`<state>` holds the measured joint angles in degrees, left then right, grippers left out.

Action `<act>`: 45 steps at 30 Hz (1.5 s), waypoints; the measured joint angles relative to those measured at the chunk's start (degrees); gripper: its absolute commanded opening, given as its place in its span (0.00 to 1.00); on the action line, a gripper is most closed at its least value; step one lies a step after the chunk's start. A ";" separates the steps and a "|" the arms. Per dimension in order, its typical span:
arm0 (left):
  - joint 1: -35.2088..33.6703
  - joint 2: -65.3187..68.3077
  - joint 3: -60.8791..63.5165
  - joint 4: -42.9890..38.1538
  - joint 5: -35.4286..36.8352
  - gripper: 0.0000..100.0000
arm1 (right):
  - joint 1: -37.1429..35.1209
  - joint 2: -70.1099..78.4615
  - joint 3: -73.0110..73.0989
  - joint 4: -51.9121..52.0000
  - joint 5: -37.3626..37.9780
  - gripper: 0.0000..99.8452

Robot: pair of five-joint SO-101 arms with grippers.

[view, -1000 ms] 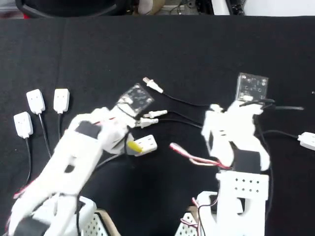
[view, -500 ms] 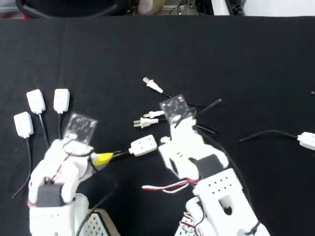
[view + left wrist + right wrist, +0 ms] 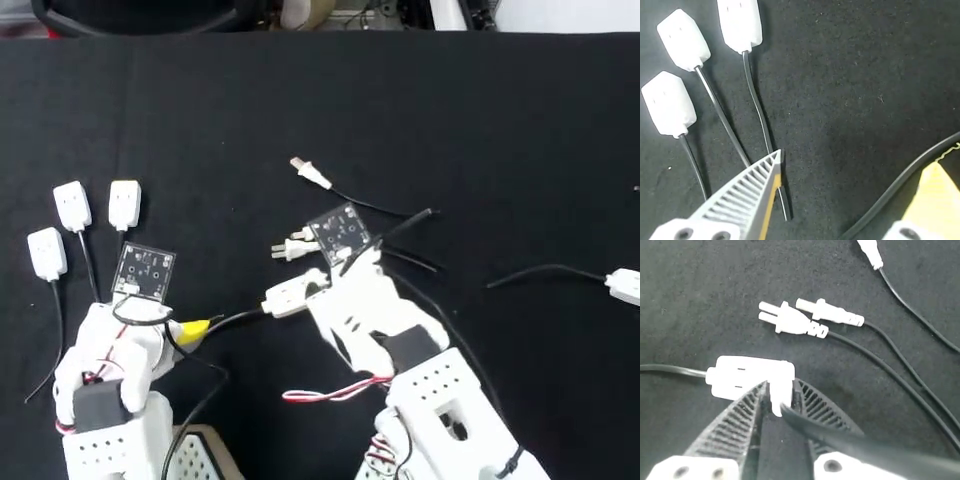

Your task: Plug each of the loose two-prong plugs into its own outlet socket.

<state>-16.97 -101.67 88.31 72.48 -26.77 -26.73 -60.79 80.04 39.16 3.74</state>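
Right gripper (image 3: 777, 392) pinching plug at end of socket (image 3: 747, 375), two plugs (image 3: 795, 324) lying just ahead. Left gripper (image 3: 855, 170) gaping wide, holding nothing, three sockets (image 3: 682, 40) lying beyond on bench (image 3: 865, 75).

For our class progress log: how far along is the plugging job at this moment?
Done: nothing; no plug sits in a socket. In hand: the right gripper is shut on a plug at the middle socket. To do: three loose plugs lie nearby, and three sockets by the open left gripper wait.
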 measured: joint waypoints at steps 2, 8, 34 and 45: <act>0.00 0.00 0.00 0.00 0.00 0.41 | 0.00 0.00 0.00 -0.62 0.00 0.01; 0.00 0.00 0.00 0.00 0.00 0.41 | -0.09 0.00 0.00 -0.79 0.00 0.01; -0.18 0.00 0.00 0.00 0.00 0.41 | -2.81 5.98 -1.14 0.62 -0.88 0.01; -0.18 0.00 0.00 0.00 0.00 0.41 | -0.62 20.31 -9.93 0.70 -1.93 0.01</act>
<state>-17.14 -101.67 88.31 72.48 -26.77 -27.34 -40.48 70.11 39.87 1.80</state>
